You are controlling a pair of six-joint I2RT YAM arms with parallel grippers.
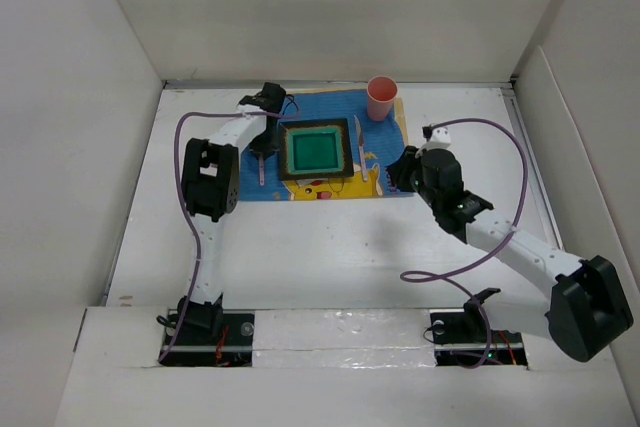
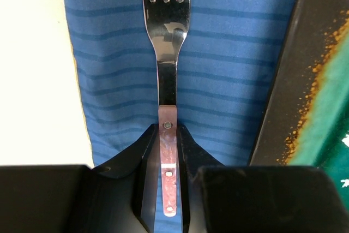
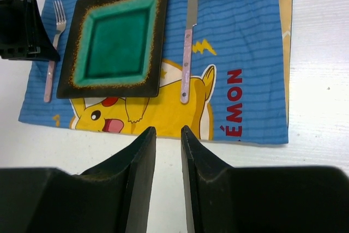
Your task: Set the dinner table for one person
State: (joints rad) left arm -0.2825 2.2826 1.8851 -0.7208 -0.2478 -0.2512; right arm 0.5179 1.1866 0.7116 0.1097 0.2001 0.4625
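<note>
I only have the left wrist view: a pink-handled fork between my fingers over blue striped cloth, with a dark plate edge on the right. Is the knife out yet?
Observer: Yes. A pink-handled table knife lies on the blue cartoon-printed cloth mat, right of the square green plate with a black rim, opposite your silver fork.
Operator: And a cup?
Observer: A pink cup stands upright at the mat's far right corner.
Operator: Where is the other arm?
Observer: The right gripper hovers open and empty near the mat's near right corner.
</note>
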